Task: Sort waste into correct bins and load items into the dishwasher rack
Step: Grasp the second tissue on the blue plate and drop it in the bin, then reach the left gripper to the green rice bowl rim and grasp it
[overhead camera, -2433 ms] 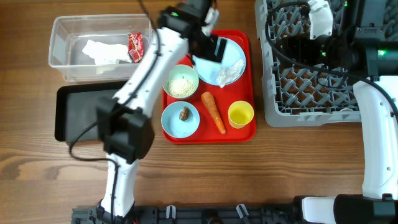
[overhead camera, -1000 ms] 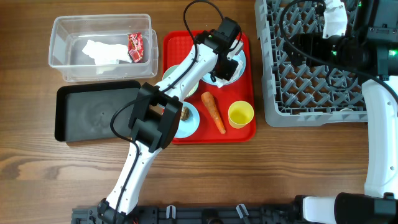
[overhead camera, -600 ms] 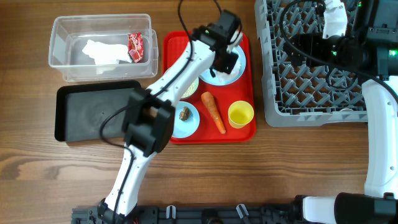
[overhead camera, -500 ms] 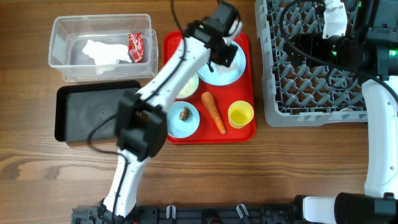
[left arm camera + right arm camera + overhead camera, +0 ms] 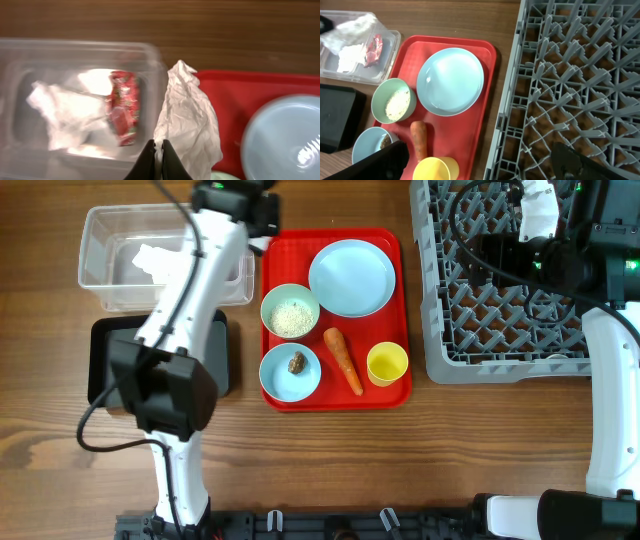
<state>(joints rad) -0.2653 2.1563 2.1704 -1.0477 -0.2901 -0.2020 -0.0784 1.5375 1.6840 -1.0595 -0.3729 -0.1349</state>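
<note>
Orange carrot (image 5: 343,360) diagonal, tip beside cup (image 5: 387,364)

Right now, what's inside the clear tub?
In the clear tub: a white napkin and a red wrapper. The left gripper holds another crumpled sheet over its edge, hiding that corner.

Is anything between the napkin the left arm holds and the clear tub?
Nothing visible. The napkin hangs at the corner of the clear tub, beside the red tray; the tub is lidless, holding white paper and a red wrapper.
</note>
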